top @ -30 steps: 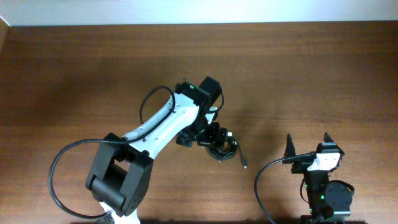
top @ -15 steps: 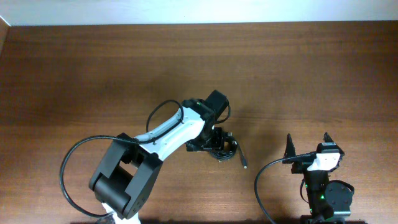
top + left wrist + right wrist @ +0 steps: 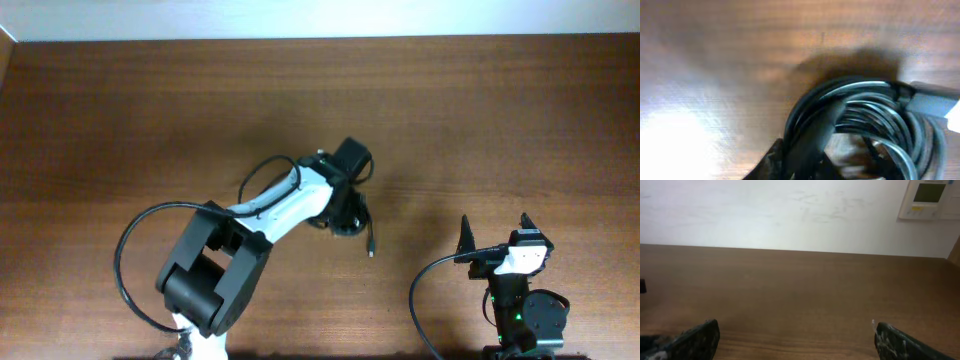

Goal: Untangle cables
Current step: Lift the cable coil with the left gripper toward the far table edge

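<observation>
The cables [image 3: 353, 226] lie as one tight black coil near the table's middle, with one loose end [image 3: 371, 249] trailing toward the front. My left gripper [image 3: 338, 214] sits right on the coil's left side, mostly hidden under its own wrist. In the left wrist view the coiled cables [image 3: 875, 100] fill the lower right of the frame, a silvery plug [image 3: 932, 97] lies at their right, and the left gripper [image 3: 810, 145] is shut across the coil's left strands. My right gripper [image 3: 493, 236] stands open at the front right, and in its own view the right gripper [image 3: 795, 340] holds nothing.
The left arm's thick black supply cable [image 3: 130, 260] loops out beside its base at the front left. The right arm's supply cable [image 3: 425, 280] curves beside its base. A white wall [image 3: 790, 210] with a small control panel [image 3: 929, 199] rises behind the table's far edge.
The left gripper has closed on the coil. The left arm has swung away from the front, and the coil and its trailing end have shifted back and to the left with it. The right arm has not moved.
</observation>
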Robot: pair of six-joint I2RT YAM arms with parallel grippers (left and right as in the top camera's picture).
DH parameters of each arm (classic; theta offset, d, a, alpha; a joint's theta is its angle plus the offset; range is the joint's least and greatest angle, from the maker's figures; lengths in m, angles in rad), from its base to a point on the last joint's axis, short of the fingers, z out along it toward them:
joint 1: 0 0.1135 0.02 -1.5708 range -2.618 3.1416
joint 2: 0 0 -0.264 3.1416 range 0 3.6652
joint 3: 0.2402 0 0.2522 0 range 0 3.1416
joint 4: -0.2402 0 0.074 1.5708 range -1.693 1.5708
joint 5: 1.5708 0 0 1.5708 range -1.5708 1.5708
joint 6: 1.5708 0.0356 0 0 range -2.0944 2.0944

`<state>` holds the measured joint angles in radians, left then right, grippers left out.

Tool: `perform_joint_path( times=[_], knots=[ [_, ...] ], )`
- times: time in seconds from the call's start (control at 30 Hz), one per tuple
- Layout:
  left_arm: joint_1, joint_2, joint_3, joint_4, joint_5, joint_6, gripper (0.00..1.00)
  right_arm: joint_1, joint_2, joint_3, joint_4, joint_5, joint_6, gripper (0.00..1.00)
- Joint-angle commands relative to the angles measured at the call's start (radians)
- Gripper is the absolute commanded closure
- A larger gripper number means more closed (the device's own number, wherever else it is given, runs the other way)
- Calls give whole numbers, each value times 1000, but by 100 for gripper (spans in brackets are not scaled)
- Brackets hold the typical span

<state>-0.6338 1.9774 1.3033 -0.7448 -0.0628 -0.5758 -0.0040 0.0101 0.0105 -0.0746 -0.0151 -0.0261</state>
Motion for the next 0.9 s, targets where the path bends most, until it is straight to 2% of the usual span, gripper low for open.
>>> perform_joint_path(
  times=[0.0,0.13,0.27,0.3,0.37,0.5,0.53,0.67,0.7,0.87],
  knots=[
    [76,14,181,-36,-51,59,88,-3,-7,-5,-5,9,7,2],
    [192,14,406,-50,-51,137,85,-3,-7,-5,-5,9,7,2],
    [235,14,427,-79,-47,137,49,-3,-7,-5,-5,9,7,1],
    [234,14,427,-98,-35,137,48,-3,-7,-5,-5,9,7,2],
    [230,14,427,-120,-13,137,36,-3,-7,-5,-5,9,7,2],
    [231,19,427,-50,-40,252,34,-3,-7,-5,-5,9,7,2],
    [231,23,427,-37,-61,240,37,-3,-7,-5,-5,9,7,2],
    [230,109,427,-3,-80,211,33,-3,-7,-5,-5,9,7,2],
    [229,148,427,11,-80,259,29,-3,-7,-5,-5,9,7,1],
    [229,231,427,152,-80,517,30,-3,-7,-5,-5,9,7,2]
  ],
)
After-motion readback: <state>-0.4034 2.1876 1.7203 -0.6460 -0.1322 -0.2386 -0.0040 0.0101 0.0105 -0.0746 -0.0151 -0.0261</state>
